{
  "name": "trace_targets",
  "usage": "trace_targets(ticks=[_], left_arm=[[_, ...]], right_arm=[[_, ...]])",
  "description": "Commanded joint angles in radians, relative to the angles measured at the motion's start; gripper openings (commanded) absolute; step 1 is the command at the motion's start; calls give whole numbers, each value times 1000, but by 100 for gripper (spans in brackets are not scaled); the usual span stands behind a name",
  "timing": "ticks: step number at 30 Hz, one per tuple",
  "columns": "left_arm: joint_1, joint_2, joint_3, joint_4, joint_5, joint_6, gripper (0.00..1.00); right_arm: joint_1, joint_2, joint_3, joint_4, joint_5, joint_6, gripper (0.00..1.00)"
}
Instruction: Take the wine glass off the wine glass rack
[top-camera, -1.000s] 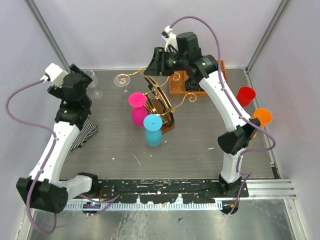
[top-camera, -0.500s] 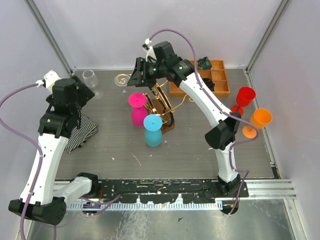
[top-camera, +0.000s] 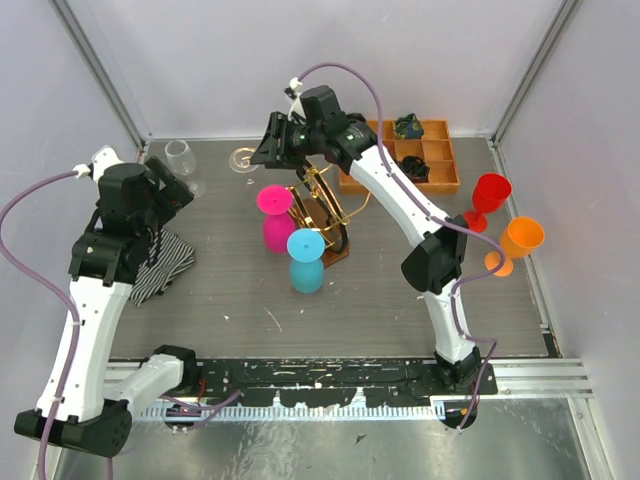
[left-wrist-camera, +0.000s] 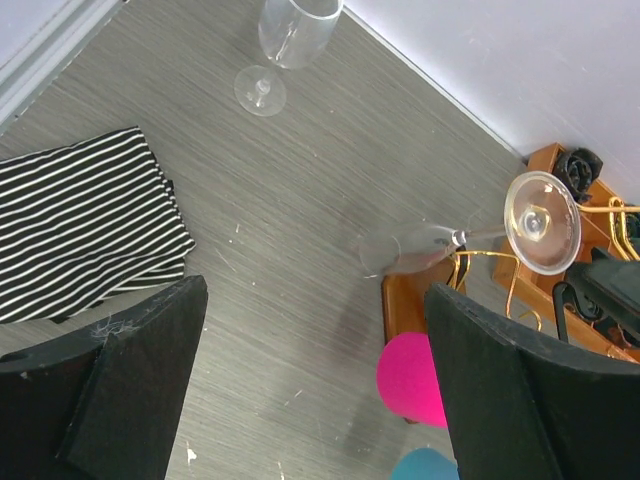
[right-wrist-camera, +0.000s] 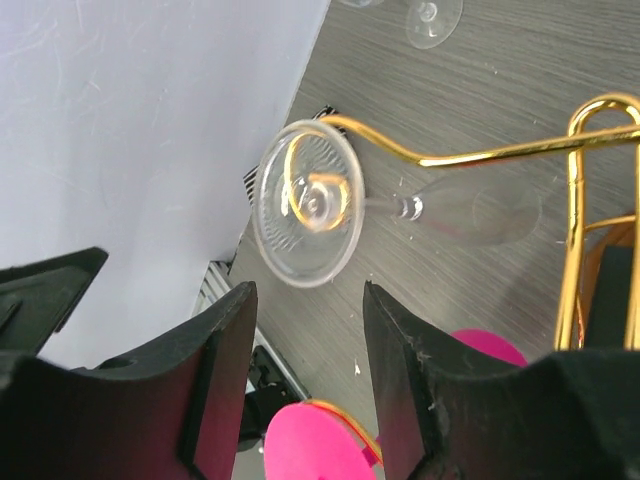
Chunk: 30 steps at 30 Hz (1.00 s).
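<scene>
The gold wire wine glass rack (top-camera: 325, 205) stands on its brown base mid-table. A clear wine glass (top-camera: 241, 159) hangs sideways on its far-left scroll arm. In the right wrist view its round foot (right-wrist-camera: 307, 200) faces me, with the bowl behind along the gold arm (right-wrist-camera: 480, 153). My right gripper (top-camera: 263, 151) is open, its fingertips (right-wrist-camera: 236, 310) just short of the foot, not touching. My left gripper (top-camera: 176, 190) is open and empty at the left, looking at the same glass (left-wrist-camera: 540, 222) from afar. A pink glass (top-camera: 275, 200) and a blue glass (top-camera: 305, 245) hang upside down on the near arms.
A second clear wine glass (top-camera: 180, 155) stands at the back left corner. A striped cloth (top-camera: 165, 265) lies under the left arm. An orange-brown compartment tray (top-camera: 425, 160) sits at the back right. A red glass (top-camera: 491, 190) and an orange glass (top-camera: 523, 236) stand at the right wall.
My right arm has swung left from over the tray to the clear glass at the rack's far-left arm. My left arm has drawn back a little towards me.
</scene>
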Motion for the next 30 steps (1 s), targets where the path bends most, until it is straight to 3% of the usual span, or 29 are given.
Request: trace_targets(ticks=[1,6,17,30], left_arm=[[1,-30,25,-11,26,7,96],[0,-40,36,-14,43,13,96],[1,-59,10,-6,61,20,97],[1,-61,1,-16,68,25,95]], right_arm=[[-2,29,49,68,26,29,51],[-2,59,61,90,22,45,47],[-11,49,49,179,14,84,1],[-33,-15,-53,354,-129,218,1]])
